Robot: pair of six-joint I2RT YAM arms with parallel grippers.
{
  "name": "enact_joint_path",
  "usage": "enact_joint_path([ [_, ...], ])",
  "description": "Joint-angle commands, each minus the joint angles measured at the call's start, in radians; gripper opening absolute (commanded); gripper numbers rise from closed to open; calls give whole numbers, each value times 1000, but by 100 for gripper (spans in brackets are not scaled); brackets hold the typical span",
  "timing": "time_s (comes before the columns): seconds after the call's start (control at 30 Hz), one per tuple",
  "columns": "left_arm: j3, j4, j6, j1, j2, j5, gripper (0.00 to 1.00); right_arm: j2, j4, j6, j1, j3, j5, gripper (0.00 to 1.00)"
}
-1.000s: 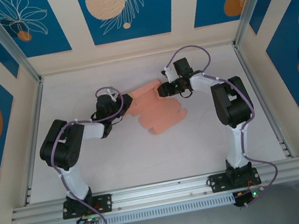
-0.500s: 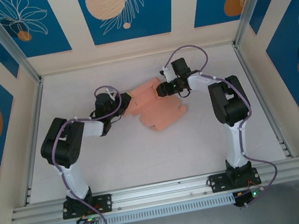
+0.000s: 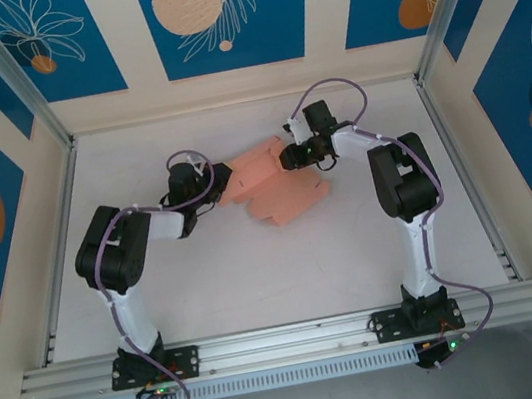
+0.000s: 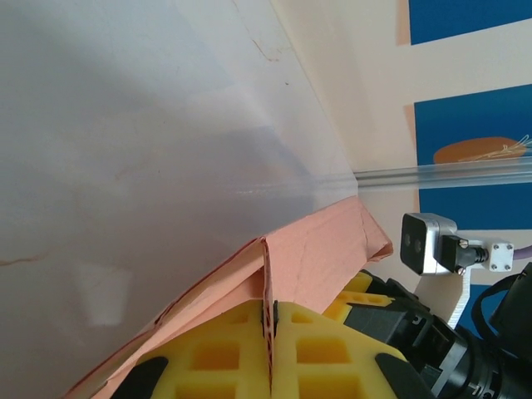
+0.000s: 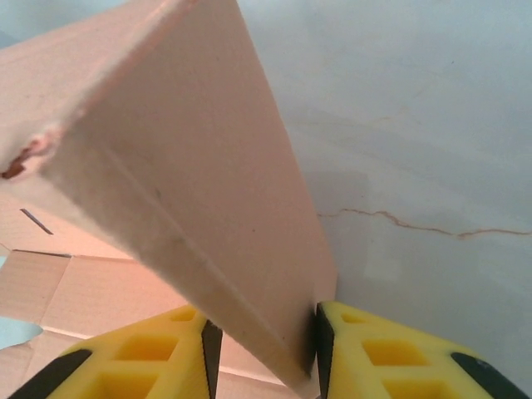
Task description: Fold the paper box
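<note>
The paper box (image 3: 269, 184) lies just above the middle of the overhead frame, on the white table (image 3: 257, 272). It is partly unfolded, and its tabbed edges spread toward the lower right. Your left gripper (image 3: 218, 185) meets its left edge and your right gripper (image 3: 285, 159) its upper right edge, so the card sits between the two.

In the left wrist view, your left gripper (image 4: 268, 316) sits at the bottom of the frame. Its yellow pads (image 4: 253, 341) are pressed together on a thin upright fold of the paper box (image 4: 312, 253). At the right edge you can see the other arm's small grey camera (image 4: 424, 241).

In the right wrist view, your right gripper (image 5: 262, 337), at the bottom, is closing on a raised pink panel of the paper box (image 5: 191, 191) that slants toward the upper left. Flat card lies beneath it at lower left, and bare table (image 5: 416, 125) shows to the right.
</note>
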Motion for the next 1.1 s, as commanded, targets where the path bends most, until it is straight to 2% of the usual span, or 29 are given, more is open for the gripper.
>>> enact_joint_path([
  [0.0, 18, -36, -20, -1, 35, 71, 0, 34, -27, -8, 23, 40, 14, 32],
  [0.1, 24, -33, -29, 0, 37, 74, 0, 41, -41, -9, 31, 53, 42, 27],
  [0.13, 26, -26, -36, 0, 41, 74, 0, 41, -43, -10, 32, 55, 49, 22],
  [0.17, 25, -18, -42, 2, 42, 77, 1, 39, -45, -11, 35, 55, 55, 18],
  [0.3, 19, 19, -69, 3, 46, 77, 9, 29, -48, -14, 49, 46, 92, 11],
  [0.43, 5, 52, -90, 5, 30, 76, 30, 6, -52, -11, 62, 28, 130, 11],
  [0.6, -49, 71, -96, 5, -39, 58, 43, -30, -62, 16, 70, 7, 173, 10],
  [0.7, -100, 49, -80, 5, -125, 39, 58, -63, -74, 25, 81, -13, 202, 10],
  [0.83, -152, -68, -9, 4, -294, 47, 79, -112, -122, 50, 101, -28, 264, 9],
  [0.93, -164, -222, 92, 4, -456, 49, 91, -149, -137, 67, 119, -54, 292, 9],
  [1.0, -153, -391, 196, 6, -571, 6, 93, -169, -136, 70, 133, -76, 312, 9],
  [1.07, -130, -588, 354, 7, -684, -85, 93, -193, -133, 79, 148, -97, 327, 9],
])
